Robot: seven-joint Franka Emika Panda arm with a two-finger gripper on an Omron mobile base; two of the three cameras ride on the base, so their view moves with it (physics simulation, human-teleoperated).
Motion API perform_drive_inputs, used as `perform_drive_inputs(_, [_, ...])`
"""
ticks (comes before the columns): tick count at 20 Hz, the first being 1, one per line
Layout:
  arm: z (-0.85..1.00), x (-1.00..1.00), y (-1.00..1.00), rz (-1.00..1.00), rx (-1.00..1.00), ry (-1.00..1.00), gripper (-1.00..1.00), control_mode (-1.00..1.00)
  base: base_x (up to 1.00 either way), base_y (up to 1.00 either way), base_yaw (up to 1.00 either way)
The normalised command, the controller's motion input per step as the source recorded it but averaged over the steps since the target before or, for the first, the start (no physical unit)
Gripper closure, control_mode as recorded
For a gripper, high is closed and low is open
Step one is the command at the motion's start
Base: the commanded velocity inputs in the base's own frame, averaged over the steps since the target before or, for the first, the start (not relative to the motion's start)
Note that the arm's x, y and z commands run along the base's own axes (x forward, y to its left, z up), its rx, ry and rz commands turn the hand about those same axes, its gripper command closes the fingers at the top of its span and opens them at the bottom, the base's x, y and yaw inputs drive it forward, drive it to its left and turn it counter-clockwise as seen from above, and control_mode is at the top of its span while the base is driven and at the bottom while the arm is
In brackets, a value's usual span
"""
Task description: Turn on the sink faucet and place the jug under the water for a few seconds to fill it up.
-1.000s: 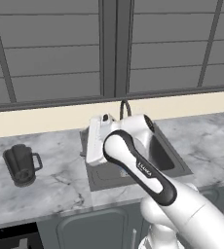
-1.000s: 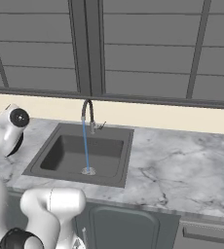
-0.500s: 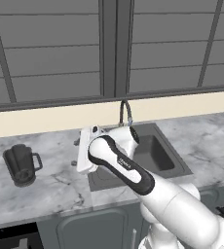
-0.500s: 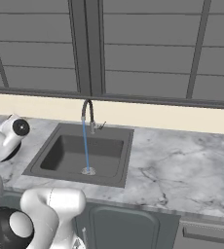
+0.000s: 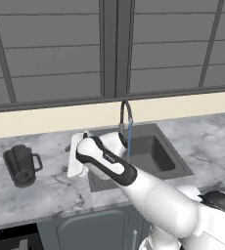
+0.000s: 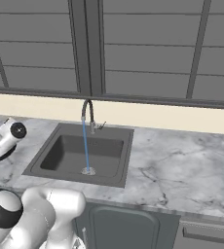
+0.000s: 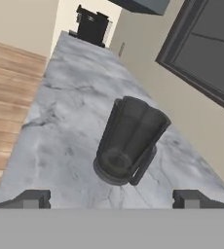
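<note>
The jug [image 5: 20, 165] stands upright on the marble counter, left of the sink [image 5: 156, 158], handle toward the sink. Water [image 5: 129, 141] runs in a thin blue stream from the sink faucet [image 5: 126, 113] into the basin. From the right the same stream of water [image 6: 86, 146] falls from the faucet [image 6: 87, 114] onto the drain of the sink [image 6: 60, 155]. My gripper [image 5: 71, 158] hangs over the counter between sink and jug, pointing at the jug. In the hand view the jug [image 7: 128, 141] sits ahead, centred between the open fingertips [image 7: 33, 198], which do not touch it.
The counter [image 5: 51, 193] runs left past the jug to a dark appliance [image 7: 92, 25] at its far end. Its front edge drops to a wooden floor [image 7: 11, 97]. A pale backsplash and grey panelled wall stand behind.
The arm has swung left from above the sink's left rim toward the jug. Water keeps running. The jug has not moved.
</note>
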Motion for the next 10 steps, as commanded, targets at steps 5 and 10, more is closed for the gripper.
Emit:
perform_drive_inputs(5, [-0.05,0.3,0.22,0.06,0.0,0.11,-1.0,-1.0,0.0,0.0,0.0])
perform_drive_inputs(10, [-0.14,0.17,0.29,0.08,0.0,0.09,-1.0,-1.0,0.0,0.0,0.0])
